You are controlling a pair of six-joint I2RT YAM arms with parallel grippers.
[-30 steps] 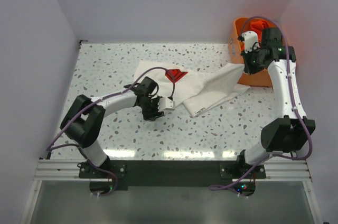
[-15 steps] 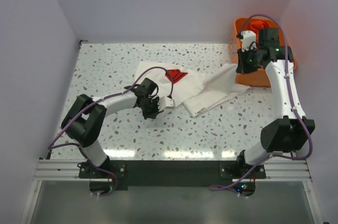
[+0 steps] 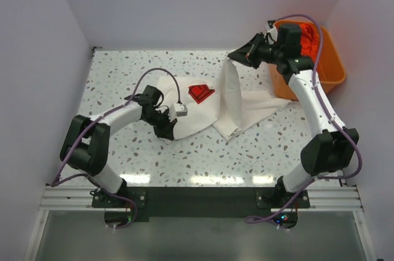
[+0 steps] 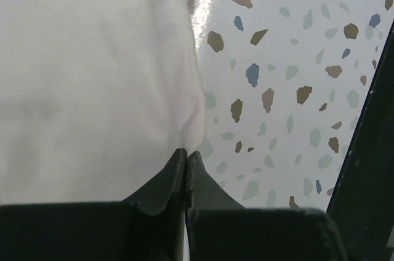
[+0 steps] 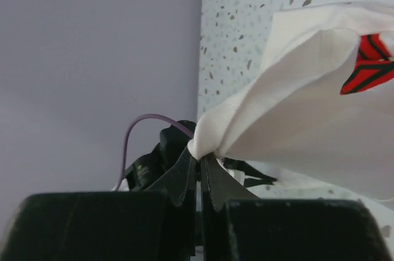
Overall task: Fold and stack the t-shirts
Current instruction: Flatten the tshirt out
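Showing an early stage, no fold made and no stack visible: the white t-shirt w/ red print lay loosely spread on the worktop. L fingers were clenched on its near-left edge at worktop level. R fingers pinched a far corner, lifted beside the orange tub. The tub held bunched red cloth, prob. more shirts.
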